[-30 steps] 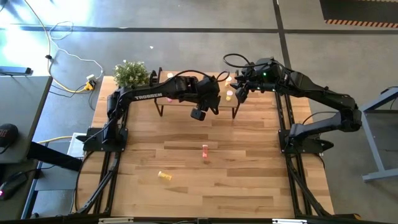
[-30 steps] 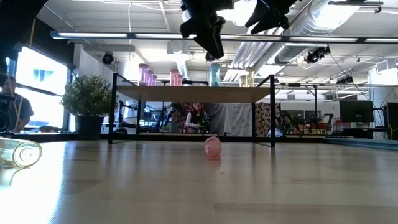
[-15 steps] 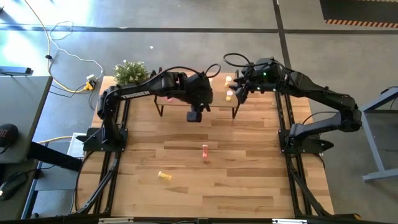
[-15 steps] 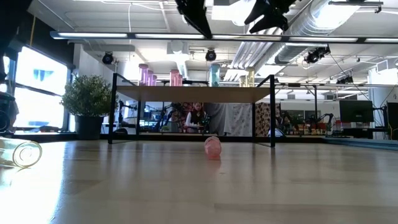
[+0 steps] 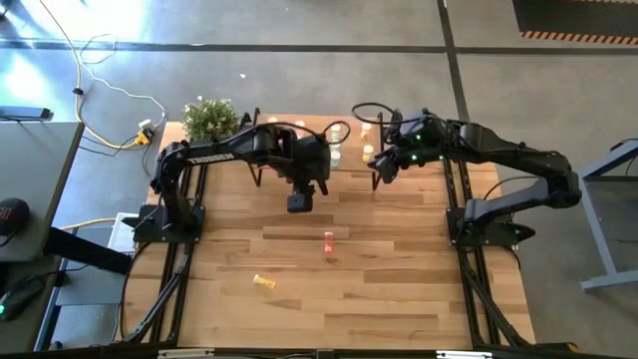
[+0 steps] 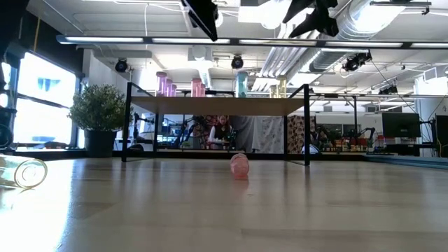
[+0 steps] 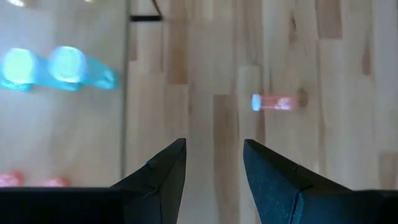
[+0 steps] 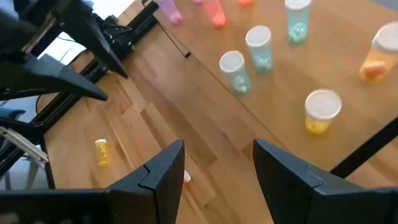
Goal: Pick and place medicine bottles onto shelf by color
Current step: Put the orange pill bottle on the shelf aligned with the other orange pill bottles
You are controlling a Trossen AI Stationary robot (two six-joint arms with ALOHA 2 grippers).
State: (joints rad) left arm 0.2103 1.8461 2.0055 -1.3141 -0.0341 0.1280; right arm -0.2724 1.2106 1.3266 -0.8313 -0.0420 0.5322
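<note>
The shelf point(image 5: 344, 160) stands at the table's far side, and several bottles stand upright on it: pale green ones point(image 8: 235, 70), yellow ones point(image 8: 320, 111), pink point(image 8: 168, 10) and red-orange point(image 8: 214, 14). A pink bottle point(image 5: 329, 242) point(image 7: 273, 102) lies on its side on the tabletop. A yellow bottle point(image 5: 263, 282) point(image 8: 101, 151) lies nearer the near edge. My left gripper point(image 5: 299, 202) point(image 7: 214, 163) hangs open above the table, just near of the shelf and far of the pink bottle. My right gripper point(image 5: 383, 172) point(image 8: 217, 165) is open above the shelf's right end.
A potted plant point(image 5: 209, 118) point(image 6: 100, 112) stands at the far left corner beside the shelf. Bare planks point(image 5: 399, 289) stretch between the shelf and the near edge around the two lying bottles. People and room clutter show beyond the table in the low view.
My left gripper has drawn back from over the shelf toward the near edge and a little left, rising out of the low view's top. My right gripper has shifted slightly toward the near edge. The bottles have stayed put.
</note>
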